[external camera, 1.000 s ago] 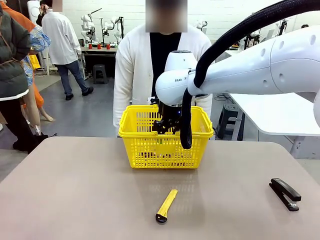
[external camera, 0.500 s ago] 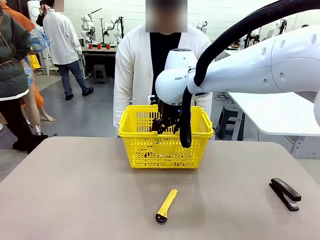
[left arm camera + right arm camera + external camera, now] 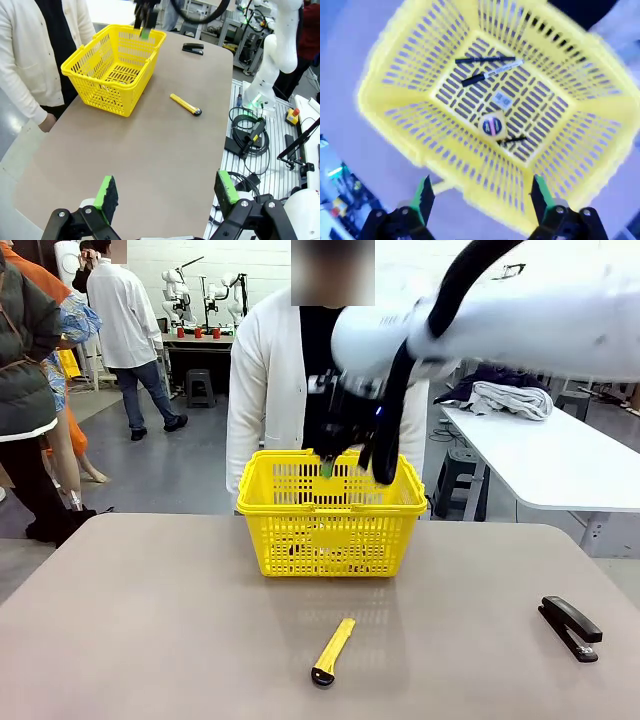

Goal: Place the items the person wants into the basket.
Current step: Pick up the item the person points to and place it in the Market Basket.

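Looking down from the right wrist, the yellow basket [image 3: 410,55] holds a black marker [image 3: 485,59], a white and black marker [image 3: 492,74] and a round yellow tape measure [image 3: 492,125] on its floor. My right gripper [image 3: 482,192] hangs open and empty above them. From the front it is blurred above the rim of the basket [image 3: 330,540], right gripper [image 3: 335,458]. The person [image 3: 265,390] stands behind the basket. My left gripper [image 3: 166,190] is open and empty over the table's near end, far from the basket [image 3: 107,95].
A yellow utility knife [image 3: 333,650] lies on the table in front of the basket, and a black stapler [image 3: 571,626] lies at the right. Other people stand at the back left. A white table with folded cloth stands off to the right.
My right gripper has opened and risen from inside the basket to above its rim; the arm has swung upward. The knife, stapler and left gripper have not moved.
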Tool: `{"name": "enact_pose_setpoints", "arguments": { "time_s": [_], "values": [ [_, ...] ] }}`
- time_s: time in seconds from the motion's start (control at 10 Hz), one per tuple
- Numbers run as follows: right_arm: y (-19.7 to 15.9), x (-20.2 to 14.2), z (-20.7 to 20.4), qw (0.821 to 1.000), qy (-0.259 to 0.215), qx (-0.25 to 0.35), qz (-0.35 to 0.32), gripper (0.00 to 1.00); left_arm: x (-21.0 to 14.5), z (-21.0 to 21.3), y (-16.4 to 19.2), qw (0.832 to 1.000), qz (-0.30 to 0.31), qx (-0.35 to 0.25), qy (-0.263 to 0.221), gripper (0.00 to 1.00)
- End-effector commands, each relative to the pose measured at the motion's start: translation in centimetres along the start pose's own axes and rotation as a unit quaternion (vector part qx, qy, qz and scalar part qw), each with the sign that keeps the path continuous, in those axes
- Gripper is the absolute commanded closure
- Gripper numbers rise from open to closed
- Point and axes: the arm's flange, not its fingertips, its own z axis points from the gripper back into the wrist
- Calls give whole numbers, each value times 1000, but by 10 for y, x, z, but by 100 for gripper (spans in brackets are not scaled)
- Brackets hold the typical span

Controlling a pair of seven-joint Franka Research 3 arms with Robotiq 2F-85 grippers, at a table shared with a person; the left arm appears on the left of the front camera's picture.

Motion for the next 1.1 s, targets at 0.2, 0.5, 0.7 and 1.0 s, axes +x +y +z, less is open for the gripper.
{"name": "enact_pose_setpoints", "arguments": {
  "time_s": [0.2,0.5,0.7,1.0],
  "values": [
    [-38,-136,109,999,-32,3,-21,0,0,1,-1,1000,-4,0,-2,0],
    [-57,-223,113,999,-9,-8,-41,0,0,1,-1,1000,-4,0,-2,0],
    [-73,-272,91,997,-13,-13,-71,0,0,1,-1,1000,-4,0,-2,0],
    [-89,-297,64,995,-17,-12,-94,0,0,1,-1,1000,-4,0,-2,0]
  ]
}}
